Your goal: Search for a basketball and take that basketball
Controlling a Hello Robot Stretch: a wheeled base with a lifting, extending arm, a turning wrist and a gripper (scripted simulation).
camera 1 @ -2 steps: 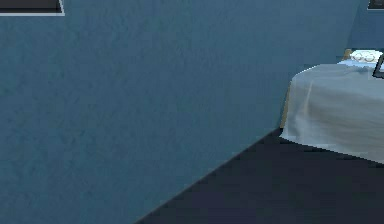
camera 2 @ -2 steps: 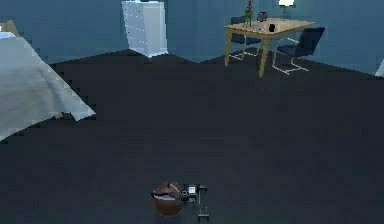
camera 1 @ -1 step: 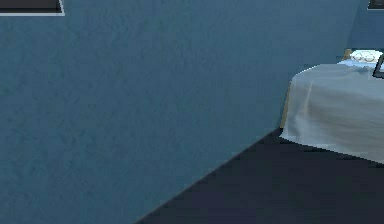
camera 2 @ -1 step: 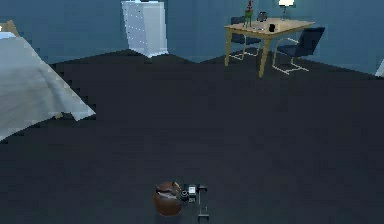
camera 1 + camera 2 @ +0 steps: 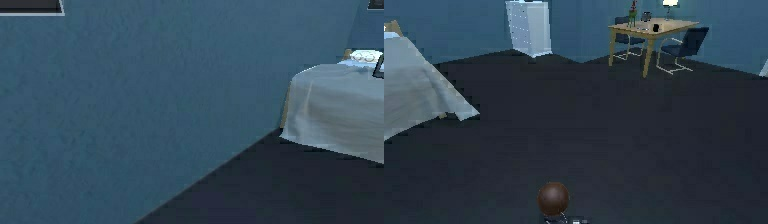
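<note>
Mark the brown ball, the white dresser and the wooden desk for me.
brown ball (image 5: 554,196), arm side view, centre of its round surface.
white dresser (image 5: 529,28), arm side view, middle of its front.
wooden desk (image 5: 659,29), arm side view, bare stretch of its top.

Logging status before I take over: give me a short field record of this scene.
basketball: brown ball at arm side view's bottom edge
gripper: just below the ball; cannot tell whether it holds anything
bed: grey cover, arm side view's left
wooden desk: far side, two blue chairs by it
white dresser: against far wall
</note>
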